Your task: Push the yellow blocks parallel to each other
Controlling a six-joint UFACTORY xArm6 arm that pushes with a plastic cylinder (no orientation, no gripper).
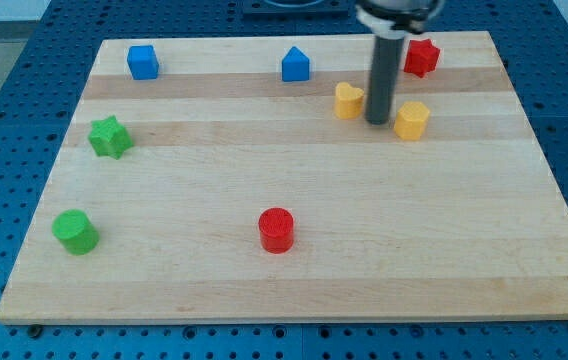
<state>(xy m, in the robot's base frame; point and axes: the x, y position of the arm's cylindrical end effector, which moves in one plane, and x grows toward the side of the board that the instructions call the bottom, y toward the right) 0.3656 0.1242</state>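
Note:
Two yellow blocks lie at the view's upper right on the wooden board [294,270]. The yellow heart-shaped block [349,100] is on the left and the yellow hexagon-like block [412,120] is on the right, slightly lower. My tip [378,122] stands between them, close to both. I cannot tell whether it touches either one.
A red star block [422,57] is just above the yellow pair. A blue pentagon-like block [296,65] and a blue cube [143,62] sit along the top. A green star [110,137] and a green cylinder [74,232] are at the left. A red cylinder [276,230] is at the lower middle.

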